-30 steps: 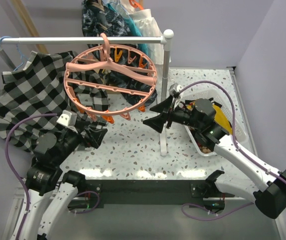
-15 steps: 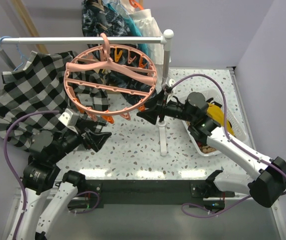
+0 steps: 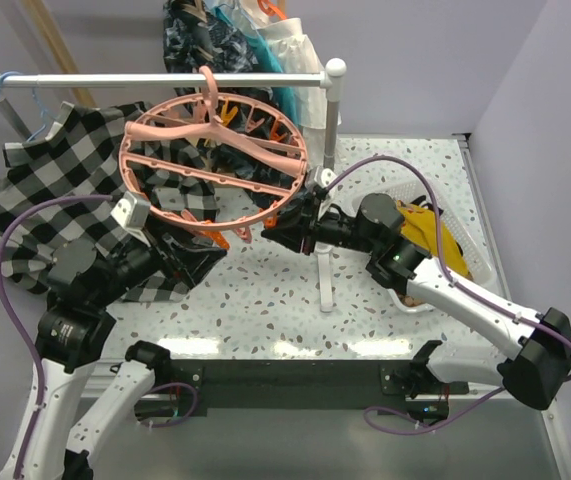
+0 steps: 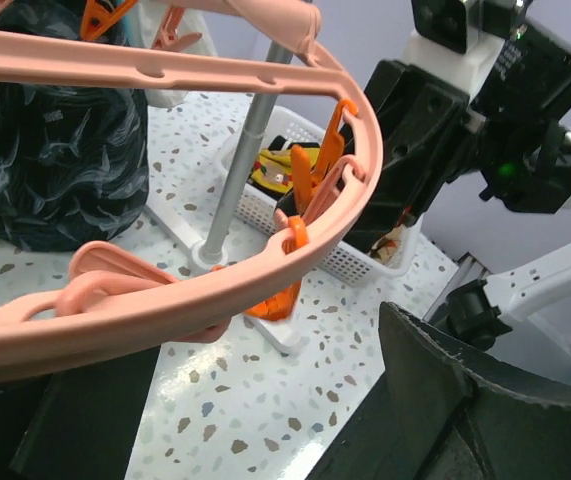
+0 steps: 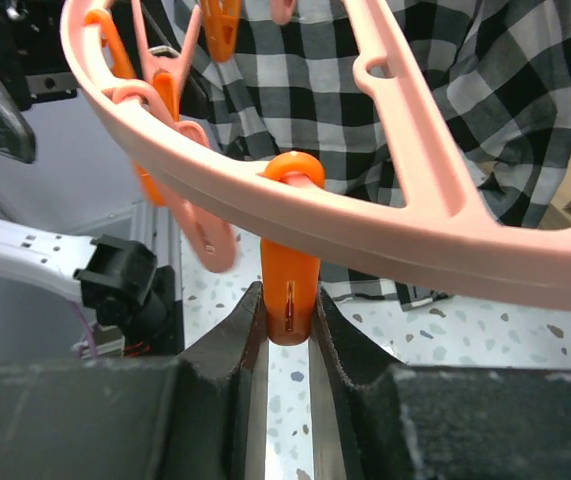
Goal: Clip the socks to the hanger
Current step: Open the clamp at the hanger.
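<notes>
1. The right arm is covering most of the white basket. Of the socks, only a mustard-yellow one is showing clearly, lying in that basket. The others are too hidden to tell apart.
2. The far side of the hanger is overlapping dark clothing on the white rail, so its clips there are hard to make out. The hanger is hanging from that rail by its hook.
3. The right gripper is pinching an orange clip that hangs from the ring's near-right edge, one finger pressing on each side.
4. The left gripper is holding its jaws spread wide. In the left wrist view the ring's near rim is passing above the gap between them. Whether they are touching it cannot be told.
5. The checkered shirt is hanging behind the left arm, partly cut off by it.
6. A second ago the right jaws were standing wide apart, short of the ring. They have since reached it and closed on the clip. The left arm has risen toward the ring, and the ring has shifted slightly left.
</notes>
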Tool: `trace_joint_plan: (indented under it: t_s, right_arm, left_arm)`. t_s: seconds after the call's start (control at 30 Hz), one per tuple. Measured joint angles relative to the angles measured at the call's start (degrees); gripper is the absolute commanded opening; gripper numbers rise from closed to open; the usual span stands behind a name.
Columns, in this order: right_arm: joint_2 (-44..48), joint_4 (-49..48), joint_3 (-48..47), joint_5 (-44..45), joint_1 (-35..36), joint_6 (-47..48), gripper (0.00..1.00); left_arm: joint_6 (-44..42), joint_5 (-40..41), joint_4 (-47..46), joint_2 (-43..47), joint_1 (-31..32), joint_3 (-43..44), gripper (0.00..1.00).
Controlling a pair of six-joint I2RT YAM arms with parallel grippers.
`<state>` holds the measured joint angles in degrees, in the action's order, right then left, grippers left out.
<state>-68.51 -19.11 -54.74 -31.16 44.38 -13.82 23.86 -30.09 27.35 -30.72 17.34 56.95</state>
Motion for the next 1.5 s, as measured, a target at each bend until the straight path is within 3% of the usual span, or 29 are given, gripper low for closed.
trace_joint_plan:
  t_s: [0.47, 1.07, 1.5]
  right_arm:
    - [-0.02, 2.58, -1.6, 18.05, 8.11, 7.02, 0.0]
    - [0.0, 8.83, -1.73, 24.83, 8.17, 11.45, 0.0]
    - [-0.02, 9.6, -2.54, 27.17, 8.17, 12.57, 0.0]
  left_arm:
    - [4.98, -5.07, -0.46, -4.7, -0.02, 8.26, 0.92]
    - [-0.74, -0.04, 10.99, 0.5, 0.0, 10.99, 0.87]
    - [10.45, -6.78, -5.99, -1.51, 0.0, 0.39, 0.81]
